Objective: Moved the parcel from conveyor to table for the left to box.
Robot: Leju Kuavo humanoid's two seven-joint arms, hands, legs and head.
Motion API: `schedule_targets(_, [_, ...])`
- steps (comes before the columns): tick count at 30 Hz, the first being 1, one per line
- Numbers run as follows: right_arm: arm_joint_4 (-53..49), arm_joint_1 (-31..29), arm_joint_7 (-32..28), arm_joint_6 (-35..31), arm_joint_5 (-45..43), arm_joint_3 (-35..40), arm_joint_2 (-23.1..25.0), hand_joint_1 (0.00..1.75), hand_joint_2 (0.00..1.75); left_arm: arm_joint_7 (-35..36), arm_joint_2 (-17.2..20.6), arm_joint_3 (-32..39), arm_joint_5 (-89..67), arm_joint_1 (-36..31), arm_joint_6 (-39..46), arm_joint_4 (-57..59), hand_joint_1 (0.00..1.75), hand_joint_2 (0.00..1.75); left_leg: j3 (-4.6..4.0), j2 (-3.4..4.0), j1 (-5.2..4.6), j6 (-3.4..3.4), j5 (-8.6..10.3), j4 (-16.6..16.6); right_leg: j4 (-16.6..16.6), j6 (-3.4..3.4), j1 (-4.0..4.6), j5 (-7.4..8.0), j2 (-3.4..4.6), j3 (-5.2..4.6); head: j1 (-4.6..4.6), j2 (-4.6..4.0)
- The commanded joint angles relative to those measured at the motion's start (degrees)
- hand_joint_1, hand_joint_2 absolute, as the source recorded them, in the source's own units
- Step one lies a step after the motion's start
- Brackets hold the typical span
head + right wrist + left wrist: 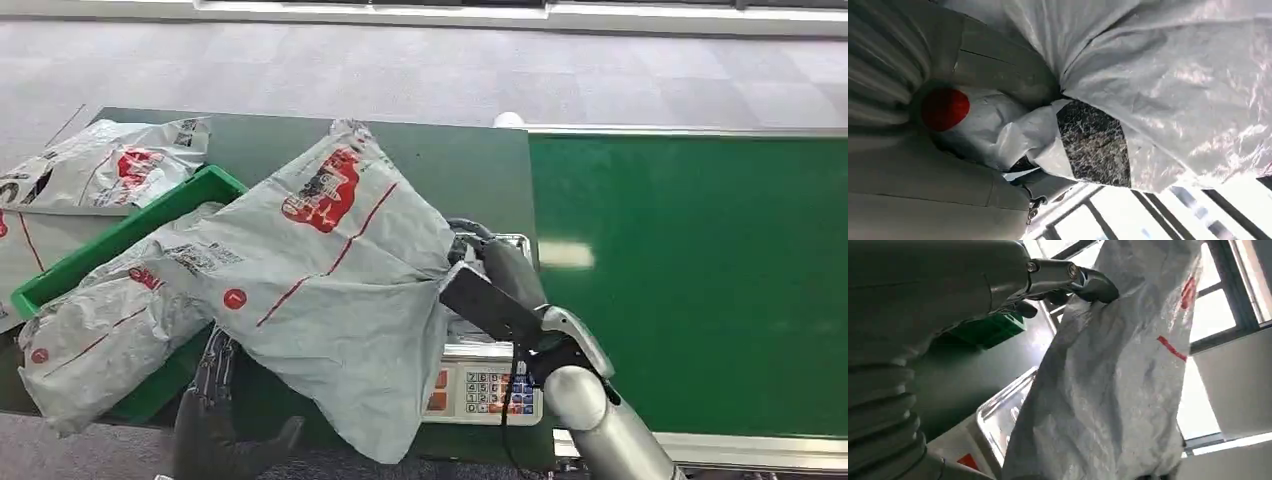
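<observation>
A: Where is the parcel held at this moment?

B: It is gripped at its right edge by the right robot hand, whose fingers are closed into the bunched grey plastic. It hangs above the desk, over the weighing scale, with its left part overlapping the green bin. The conveyor lies to the right.

A: And the left robot hand?

B: It is seen low at the near edge of the desk, under the hanging bag. In the left wrist view a dark fingertip is pressed against the grey plastic, but no real hold has been taken.

A: How should the step in hand be done well?

B: The parcel should probably be lowered until its weight is carried by the desk before the right fingers are loosened. Soft plastic is likely to slump and slide, so the release is best made slowly. A landing spot left of the scale and near the bin would be favoured, so that it can be reached by the left robot hand.

A: What could go wrong?

B: The loose lower corner could be snagged on the scale tray, or the bag already in the bin could be dragged.
</observation>
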Motion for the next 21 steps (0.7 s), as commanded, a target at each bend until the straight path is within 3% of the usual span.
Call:
schedule_targets(1, [10.69,-3.73,5.75,1.67,3.51,2.77,2.38,0.93,1.75,1.14,1.84,2.38,-0.13,1.42,-0.11,-0.09,0.00,1.75,0.09,0.24,-0.03,0.04,0.07,-0.16,-0.13,-0.03,-0.02,0.13,0.22,0.01,0.00,0.00])
schedule_targets(2, [10.19,-2.94,6.78,2.87,3.85,1.85,2.32,0.03,1.75,1.26,1.57,3.17,-0.18,1.65,-0.49,-0.25,0.00,1.75,0.02,0.17,-0.02,0.03,0.02,-0.07,-0.05,-0.01,-0.02,0.07,0.16,-0.04,0.00,0.00])
schedule_targets(5, [7.96,1.31,8.15,3.97,5.88,-0.23,0.25,0.00,1.75,1.15,0.56,5.57,-1.29,2.72,-1.35,-1.46,0.00,1.75,0.05,0.09,-0.03,0.04,0.06,-0.15,-0.13,-0.02,-0.03,0.08,0.08,0.02,0.00,0.00])
schedule_targets(11, [-0.42,11.54,10.76,-4.77,15.59,-7.96,-6.12,0.00,1.75,2.56,-3.09,13.31,-10.40,5.32,1.83,-6.18,0.00,1.75,-0.01,-0.22,0.00,0.06,0.01,-0.03,-0.13,0.01,0.00,-0.03,-0.23,0.05,0.00,0.00])
schedule_targets(16, [-7.52,19.23,4.20,-6.80,11.11,-14.48,-6.68,0.00,1.75,4.10,-5.95,19.93,-15.81,3.16,2.17,-12.35,0.00,1.75,-0.14,-0.38,-0.02,0.13,0.01,-0.02,-0.15,0.02,-0.03,-0.07,-0.40,0.02,0.00,0.00])
schedule_targets(18, [-9.22,21.00,0.85,-9.76,9.11,-15.75,-6.66,0.00,1.75,6.33,-5.35,18.97,-18.68,0.71,4.45,-13.70,0.00,1.75,-0.16,-0.25,-0.02,0.12,-0.01,0.00,-0.10,0.01,-0.04,-0.06,-0.27,-0.08,0.00,0.00])
schedule_targets(19, [-9.87,21.52,-4.00,-14.09,6.94,-16.34,-6.53,0.00,1.75,6.17,-4.36,16.71,-19.39,-1.08,5.30,-14.13,0.00,1.75,-0.19,-0.31,-0.02,0.11,0.01,0.01,-0.09,0.00,-0.03,-0.06,-0.32,-0.09,0.00,0.00])
schedule_targets(21, [-10.37,21.65,-3.99,-14.27,7.00,-16.41,-6.76,0.00,1.75,7.36,-4.27,15.58,-19.93,-2.29,5.28,-13.85,0.00,1.75,-0.19,-0.31,-0.03,0.06,0.01,0.03,-0.06,-0.01,-0.04,-0.05,-0.32,-0.15,0.00,0.00])
